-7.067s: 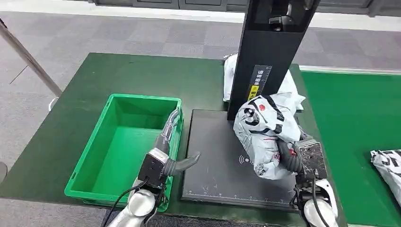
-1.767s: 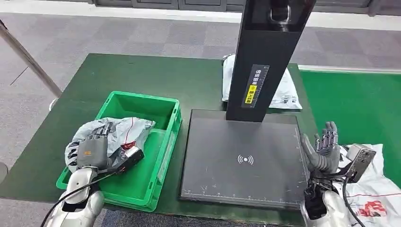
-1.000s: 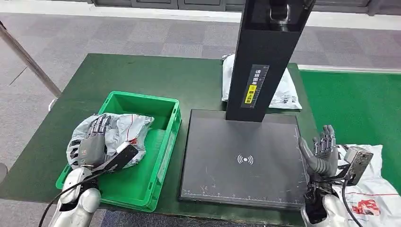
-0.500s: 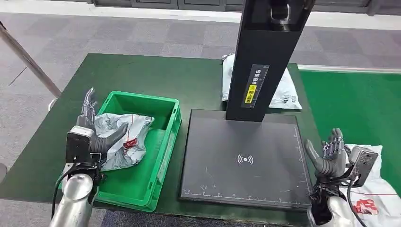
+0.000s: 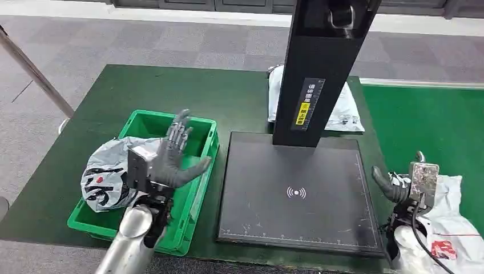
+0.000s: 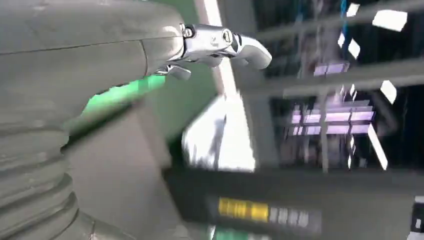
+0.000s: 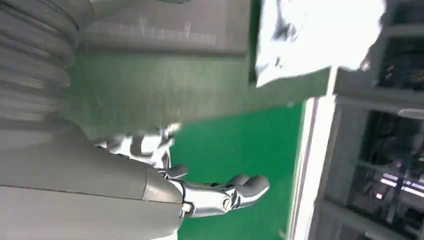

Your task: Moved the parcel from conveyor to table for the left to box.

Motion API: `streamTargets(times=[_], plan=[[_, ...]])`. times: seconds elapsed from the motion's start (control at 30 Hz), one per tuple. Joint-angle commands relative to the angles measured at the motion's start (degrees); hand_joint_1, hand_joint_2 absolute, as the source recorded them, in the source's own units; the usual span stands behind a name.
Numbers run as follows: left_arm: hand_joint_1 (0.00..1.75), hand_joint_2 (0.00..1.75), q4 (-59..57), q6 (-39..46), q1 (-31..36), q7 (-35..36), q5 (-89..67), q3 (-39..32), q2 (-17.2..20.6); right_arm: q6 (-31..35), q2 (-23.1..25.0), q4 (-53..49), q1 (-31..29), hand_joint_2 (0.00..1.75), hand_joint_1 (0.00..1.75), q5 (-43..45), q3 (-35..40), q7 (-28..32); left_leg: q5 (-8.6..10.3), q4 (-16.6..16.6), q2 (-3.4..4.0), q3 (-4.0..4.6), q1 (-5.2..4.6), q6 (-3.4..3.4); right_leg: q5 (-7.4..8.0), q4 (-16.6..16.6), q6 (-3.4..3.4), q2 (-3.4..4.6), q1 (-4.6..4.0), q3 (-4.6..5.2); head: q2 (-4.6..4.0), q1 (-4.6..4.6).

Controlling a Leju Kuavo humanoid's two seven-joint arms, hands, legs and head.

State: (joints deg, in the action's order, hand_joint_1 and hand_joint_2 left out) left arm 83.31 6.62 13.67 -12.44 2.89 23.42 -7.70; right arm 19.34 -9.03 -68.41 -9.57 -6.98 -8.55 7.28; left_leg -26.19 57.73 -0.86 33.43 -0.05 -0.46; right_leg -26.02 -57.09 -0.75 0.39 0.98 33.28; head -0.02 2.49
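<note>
A grey parcel (image 5: 108, 180) lies in the green bin (image 5: 197, 171) at the tabletop's (image 5: 68, 154) nine o'clock side. The left hand (image 5: 171, 160) hovers spread and empty just beside it, toward three o'clock. The right hand (image 5: 399, 185), at four o'clock, is spread open, touching another parcel (image 5: 451, 228) on the conveyor (image 5: 434, 125).

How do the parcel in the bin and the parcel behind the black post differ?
The bin parcel is grey with black marks and crumpled; the rear parcel is white and lies flatter. The first rests in the green bin, the second on the table, partly hidden by the post. Both are soft plastic mailers.
</note>
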Motion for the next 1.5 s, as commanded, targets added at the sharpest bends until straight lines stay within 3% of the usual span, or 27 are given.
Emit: streamTargets(times=[0.03,0.2,0.37,0.63,0.87,0.9,1.1,1.3,1.5], plan=[[0.0,1.75,-15.14,-2.24,5.83,0.9,5.67,10.89,-0.9,1.53,-2.71,18.17,-7.91,1.75,0.0,-4.52,-2.74,-0.81,0.07,-0.16,0.01,-0.17,0.05,-0.01,0.09,0.24,0.05,-0.12,-0.07,-0.24,0.0,0.0],[0.0,1.75,-24.09,-2.55,7.23,-0.84,7.8,15.65,-3.89,6.34,-5.56,29.22,-11.47,1.75,0.0,-9.13,-3.39,-1.57,0.07,-0.12,-0.16,-0.18,0.0,0.02,0.03,0.18,0.0,-0.22,-0.02,-0.24,0.0,0.0],[0.0,1.75,-23.96,-2.47,7.12,-1.5,6.18,17.26,-4.0,10.24,-9.85,35.52,-10.24,1.75,0.0,-19.26,-4.42,-9.89,0.03,-0.04,-0.2,-0.08,0.01,0.03,-0.01,0.14,0.0,-0.24,-0.02,-0.2,0.0,0.0],[0.0,1.75,-22.39,-2.21,6.7,-1.03,4.73,15.32,-2.88,6.1,-14.04,42.52,-8.5,1.75,0.0,-27.32,-6.94,-19.37,-0.05,-0.06,-0.28,-0.11,-0.03,0.08,-0.03,0.19,0.04,-0.35,-0.01,-0.23,0.0,0.0],[0.0,1.75,-20.98,-2.35,5.98,-1.03,4.63,14.3,-2.9,3.14,-14.69,44.56,-9.11,1.75,0.0,-31.3,-6.4,-23.2,-0.09,0.01,-0.08,0.02,-0.04,0.11,-0.01,0.07,0.01,-0.12,0.01,-0.03,-0.02,0.0],[0.0,1.75,-20.92,-2.52,6.04,-0.93,4.58,14.13,-2.84,-0.74,-14.72,44.74,-8.73,1.75,1.75,-30.29,-7.8,-23.24,-0.07,-0.06,-0.03,-0.05,-0.05,0.09,0.02,0.14,0.04,-0.11,0.01,-0.08,0.0,0.0],[0.0,1.75,-21.94,-3.39,7.05,-0.71,4.53,14.19,-2.62,-11.19,-14.53,42.97,-5.99,1.75,1.75,-26.26,-12.82,-19.73,-0.04,-0.17,-0.07,-0.19,0.0,0.09,0.04,0.32,0.07,-0.21,-0.05,-0.31,0.0,0.0],[0.0,1.75,-20.79,-2.47,6.66,0.13,4.74,14.45,-2.16,-9.93,-12.32,38.89,-7.69,1.75,1.75,-26.24,-14.31,-15.67,-0.07,-0.04,0.02,-0.1,0.0,0.13,0.05,0.21,0.04,-0.06,-0.04,-0.21,0.0,0.0],[0.0,1.75,-20.8,-2.43,6.67,0.14,4.73,14.47,-2.2,-10.13,-12.24,38.71,-7.97,1.75,1.75,-26.26,-14.19,-15.7,-0.08,-0.02,0.11,-0.07,0.0,0.13,0.06,0.16,0.04,0.04,-0.03,-0.17,0.0,0.0]])
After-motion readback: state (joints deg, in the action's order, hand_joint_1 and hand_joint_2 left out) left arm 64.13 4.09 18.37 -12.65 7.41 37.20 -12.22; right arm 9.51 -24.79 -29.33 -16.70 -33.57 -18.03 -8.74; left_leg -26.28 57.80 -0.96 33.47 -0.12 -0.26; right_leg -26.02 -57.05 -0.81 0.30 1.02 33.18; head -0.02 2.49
